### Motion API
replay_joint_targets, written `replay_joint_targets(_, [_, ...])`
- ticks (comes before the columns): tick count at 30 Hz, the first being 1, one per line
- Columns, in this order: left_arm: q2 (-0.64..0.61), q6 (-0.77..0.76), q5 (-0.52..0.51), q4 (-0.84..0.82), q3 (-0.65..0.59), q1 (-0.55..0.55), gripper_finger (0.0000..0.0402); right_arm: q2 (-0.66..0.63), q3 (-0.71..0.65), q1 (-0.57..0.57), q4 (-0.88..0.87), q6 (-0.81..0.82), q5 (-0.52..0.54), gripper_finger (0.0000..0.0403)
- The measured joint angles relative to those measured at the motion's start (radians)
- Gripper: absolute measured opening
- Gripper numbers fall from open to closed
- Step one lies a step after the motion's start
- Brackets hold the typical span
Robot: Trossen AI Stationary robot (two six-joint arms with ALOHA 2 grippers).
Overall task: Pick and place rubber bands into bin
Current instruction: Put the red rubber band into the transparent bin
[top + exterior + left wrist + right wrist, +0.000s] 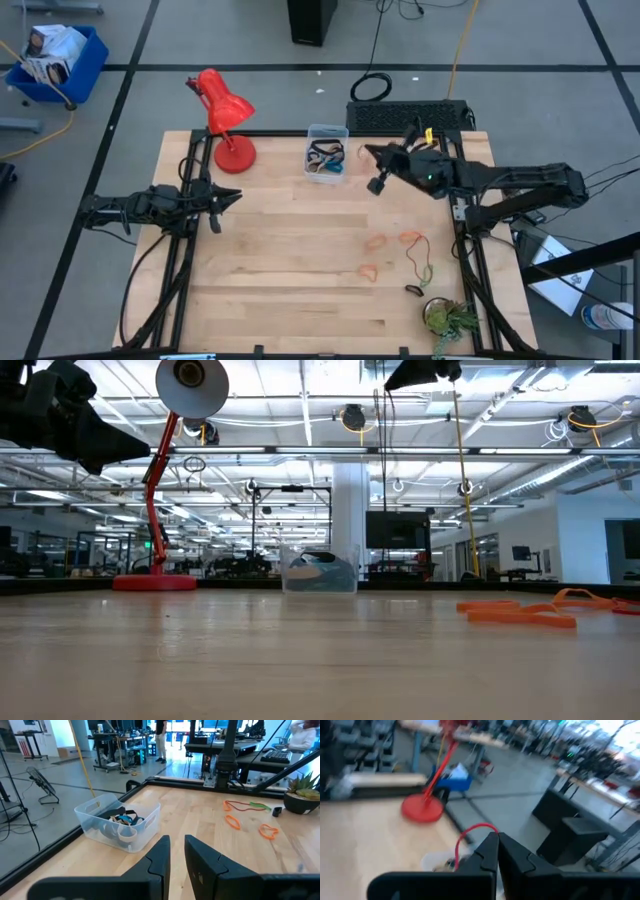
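The clear bin (327,152) stands at the table's far middle with several rubber bands inside; it also shows in the left wrist view (117,822) and the low view (320,570). My right gripper (496,836) is shut on a red rubber band (470,827) and is raised just right of the bin (368,152). Loose orange bands (375,241), a green band (425,262) and a black band (413,290) lie flat on the table's right half. My left gripper (232,197) waits at the left, empty, its fingers a narrow gap apart (177,850). My right gripper pinches the red rubber band between its two fingertips, at one end of the loop (489,831). The rest of the loop arcs free beside the fingers, clear of the table. The fingers point toward the bin from the table's right.
A red desk lamp (225,120) stands at the far left of the table, left of the bin. A small potted plant (450,318) sits at the near right corner. A dark keyboard (410,115) lies beyond the far edge. Bare wood (290,260) lies between the arms.
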Motion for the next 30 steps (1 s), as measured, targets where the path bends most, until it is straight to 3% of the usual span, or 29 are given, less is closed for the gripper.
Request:
replay_joint_targets(4, [0.000, 0.000, 0.000, 0.000, 0.000, 0.000, 0.0063, 0.021, 0.000, -0.063, 0.180, -0.074, -0.059, 0.0000])
replay_joint_targets(8, [0.000, -0.003, 0.000, 0.000, 0.000, 0.000, 0.0063, 0.051, 0.002, -0.137, 0.348, -0.085, -0.220, 0.0000])
replay_joint_targets(15, [0.000, -0.017, 0.000, -0.001, 0.000, 0.000, 0.0063, 0.162, 0.002, -0.225, 0.441, -0.032, -0.371, 0.0000])
replay_joint_targets(30, [0.000, -0.030, 0.000, -0.001, 0.000, 0.000, 0.0063, 0.454, 0.002, -0.278, 0.431, -0.006, -0.399, 0.0000])
